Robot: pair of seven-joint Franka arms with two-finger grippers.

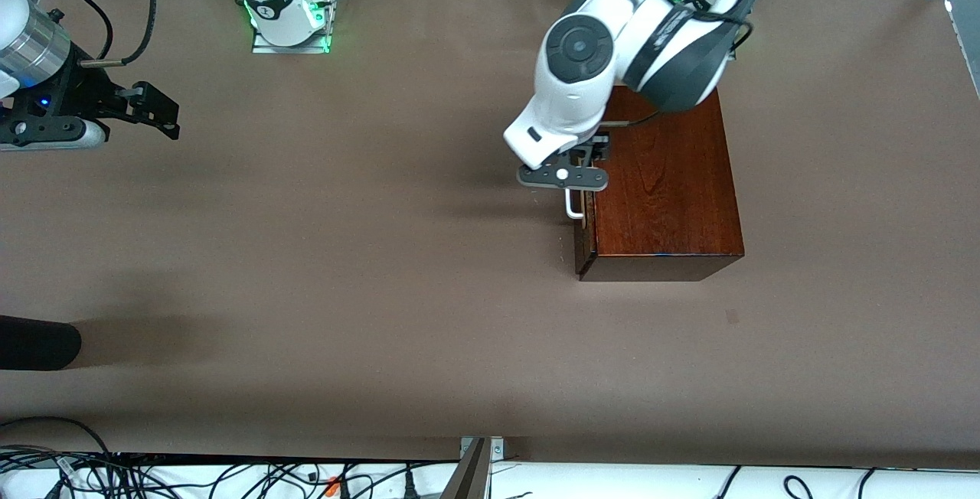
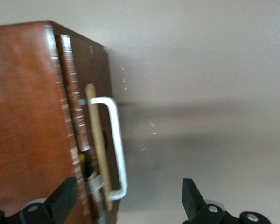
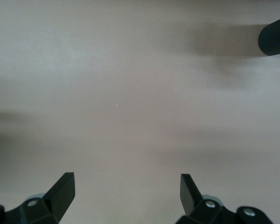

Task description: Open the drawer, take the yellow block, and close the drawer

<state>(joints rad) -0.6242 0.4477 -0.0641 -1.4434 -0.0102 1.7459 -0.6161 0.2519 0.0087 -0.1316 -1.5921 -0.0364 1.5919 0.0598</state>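
Note:
The mahogany wooden box [image 1: 666, 185] stands toward the left arm's end of the table. Its drawer [image 1: 585, 235] faces the right arm's end and is open by a narrow gap. The white U-shaped handle [image 1: 573, 206] sticks out of its dark front. In the left wrist view the handle [image 2: 116, 144] is close, and a sliver of the yellow block [image 2: 82, 161] shows in the gap. My left gripper [image 1: 591, 156] [image 2: 127, 200] is open, over the drawer front, with the handle still below its fingers, not touching. My right gripper [image 1: 157, 110] [image 3: 127, 198] is open and empty, waiting over bare table.
A dark rounded object [image 1: 38, 342] lies at the table's edge at the right arm's end, nearer the front camera; it also shows in the right wrist view [image 3: 275, 41]. Cables run along the table's near edge [image 1: 230, 476]. The brown table [image 1: 344, 254] spreads between the arms.

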